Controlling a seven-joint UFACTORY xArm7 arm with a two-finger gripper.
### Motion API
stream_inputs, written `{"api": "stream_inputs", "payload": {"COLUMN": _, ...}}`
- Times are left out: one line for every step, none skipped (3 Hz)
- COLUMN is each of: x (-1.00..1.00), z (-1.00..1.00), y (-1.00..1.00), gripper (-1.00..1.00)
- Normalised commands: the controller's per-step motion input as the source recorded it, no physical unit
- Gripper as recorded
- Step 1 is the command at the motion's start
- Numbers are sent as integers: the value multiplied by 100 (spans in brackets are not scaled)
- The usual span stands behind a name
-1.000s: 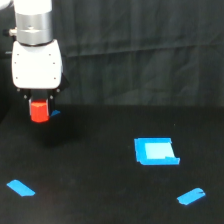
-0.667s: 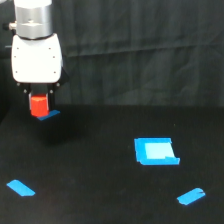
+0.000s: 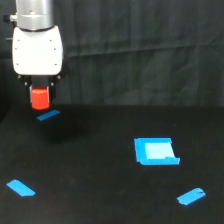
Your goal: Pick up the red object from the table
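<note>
Your fingers (image 3: pixel 40 96) are closed around the red object (image 3: pixel 40 98), holding it clear above the black desk (image 3: pixel 100 190) at the exterior view's upper left. The stubby block hangs upright, its long axis vertical, below the white arm housing (image 3: pixel 38 50). Just beneath it a blue tape strip (image 3: pixel 48 115) lies on the desk. Well apart, toward the view's right, sits a blue square patch (image 3: pixel 155 151). Two more blue strips lie near the front: one left (image 3: pixel 20 188), one right (image 3: pixel 191 196).
</note>
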Motion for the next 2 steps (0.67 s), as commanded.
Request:
{"api": "stream_inputs", "payload": {"x": 9, "z": 20, "y": 1, "gripper": -100}}
{"api": "stream_inputs", "payload": {"x": 9, "z": 16, "y": -3, "gripper": -100}}
